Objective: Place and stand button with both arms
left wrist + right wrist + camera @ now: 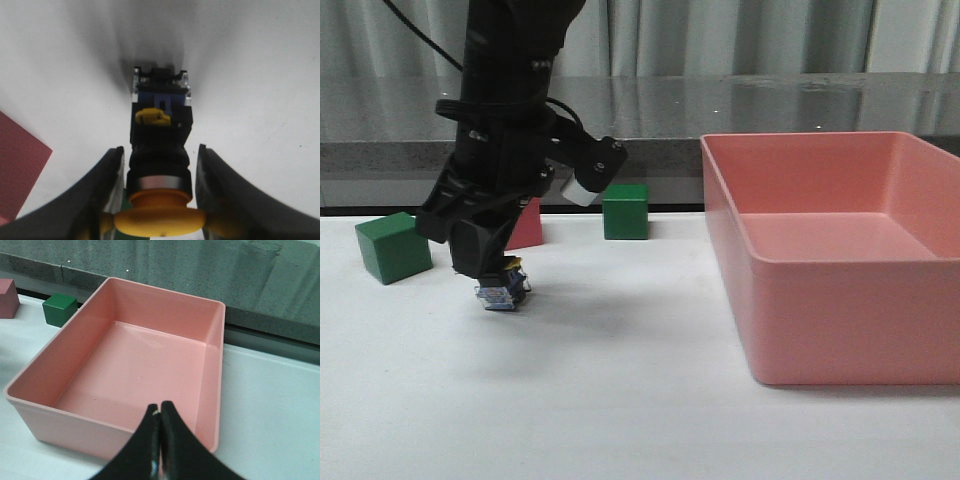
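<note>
The left gripper [498, 282] clamps the small yellow-capped, black-bodied push-button switch [502, 292] base-down at the white counter [640, 410], apparently touching, so standing looks nearly done with release left, while the right gripper [160, 440] hangs closed and empty above the pink plastic bin [30, 385]

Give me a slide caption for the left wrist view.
Left pincer holds the yellow-capped button base-down over the white table.

The button [503, 291] is held upright, yellow cap up and bluish block base down, at about nine o'clock on the table, just over or on its white top. A black cylindrical body, a silver ring and a small yellow tab are seen on it [160, 150].
</note>
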Robot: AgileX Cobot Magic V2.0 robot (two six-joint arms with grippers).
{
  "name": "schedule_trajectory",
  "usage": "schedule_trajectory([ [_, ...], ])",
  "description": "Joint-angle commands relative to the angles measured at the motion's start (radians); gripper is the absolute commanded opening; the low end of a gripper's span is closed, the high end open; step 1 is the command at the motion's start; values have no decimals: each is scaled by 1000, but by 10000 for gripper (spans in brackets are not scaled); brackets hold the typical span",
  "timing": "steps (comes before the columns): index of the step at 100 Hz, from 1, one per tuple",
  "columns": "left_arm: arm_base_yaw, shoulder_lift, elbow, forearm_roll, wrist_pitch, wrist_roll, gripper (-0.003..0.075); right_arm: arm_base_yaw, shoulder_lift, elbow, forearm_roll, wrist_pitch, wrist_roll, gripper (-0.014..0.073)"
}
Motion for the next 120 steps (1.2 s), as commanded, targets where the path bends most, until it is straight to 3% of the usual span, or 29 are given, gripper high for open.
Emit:
schedule_trajectory([
  [1,-9,-56,-27,-9,53,-11,148,-3,8,-24,20,-64,-3,-61],
  [13,-9,-56,-28,-9,53,-11,347,-3,8,-24,20,-64,-3,-61],
  [25,-9,-58,-30,-9,53,-11,462,-3,8,-24,20,-64,-3,-61],
  [60,4,-163,-30,-9,59,-11,474,-3,8,-24,20,-64,-3,-61],
  [80,92,-275,-30,-14,59,-14,471,-3,8,-24,20,-63,-3,-61],
  [92,162,-342,-30,-24,59,-106,360,-3,8,-24,20,-62,-3,-61],
  [109,253,-434,-30,-122,59,-336,-18,-3,8,-24,20,-61,-3,-61],
  [120,329,-493,-30,-320,46,-347,-20,-3,8,-24,20,-61,-3,-61],
])
